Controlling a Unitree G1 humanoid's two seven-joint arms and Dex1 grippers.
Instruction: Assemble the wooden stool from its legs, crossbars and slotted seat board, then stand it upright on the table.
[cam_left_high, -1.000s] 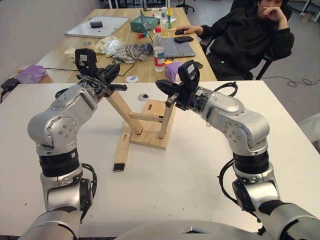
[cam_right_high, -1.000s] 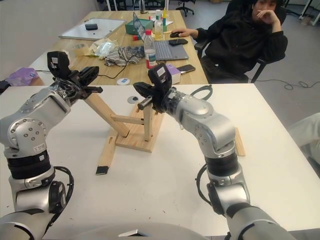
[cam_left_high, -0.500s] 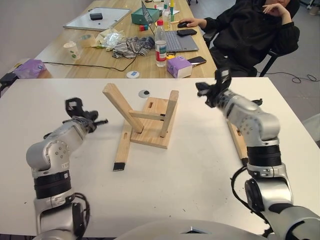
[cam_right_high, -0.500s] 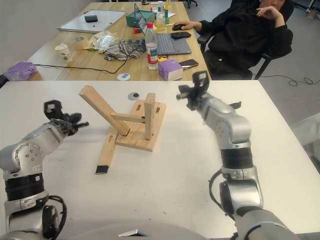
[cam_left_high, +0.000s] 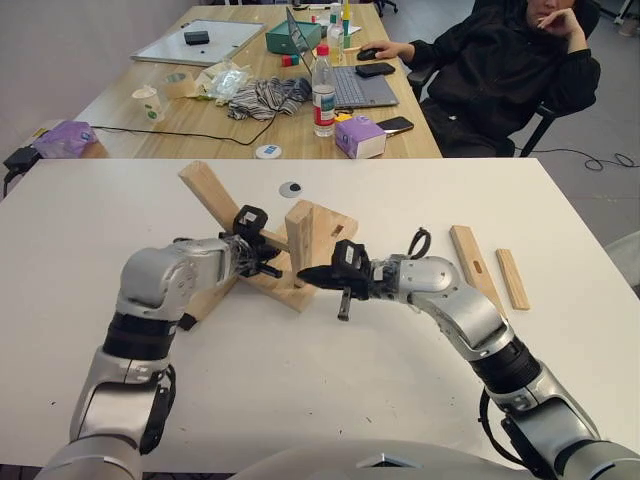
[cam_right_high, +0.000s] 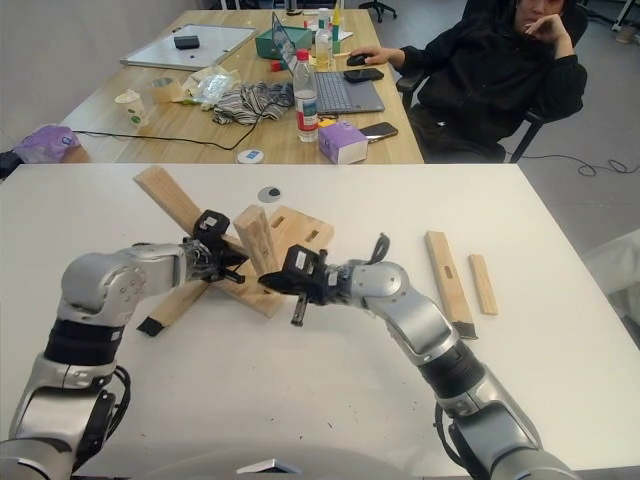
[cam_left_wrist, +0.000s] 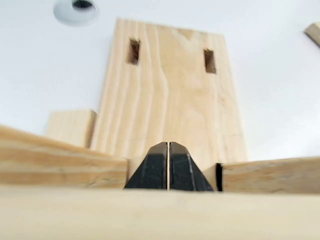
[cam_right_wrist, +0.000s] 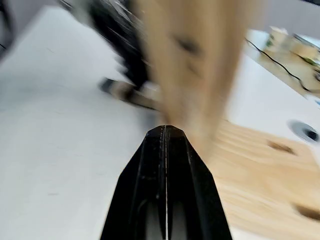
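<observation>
Half-built stool, seat board down on the white table, legs up; left gripper and right gripper, fingers clenched on nothing, nudge crossbar and near leg, probably to seat joints.

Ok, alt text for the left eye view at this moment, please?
A partly assembled wooden stool lies on a white table, with the left gripper between its two legs and the right gripper at the nearer leg's base, both shut. A loose slotted piece and a shorter bar lie to the robot's right.
</observation>
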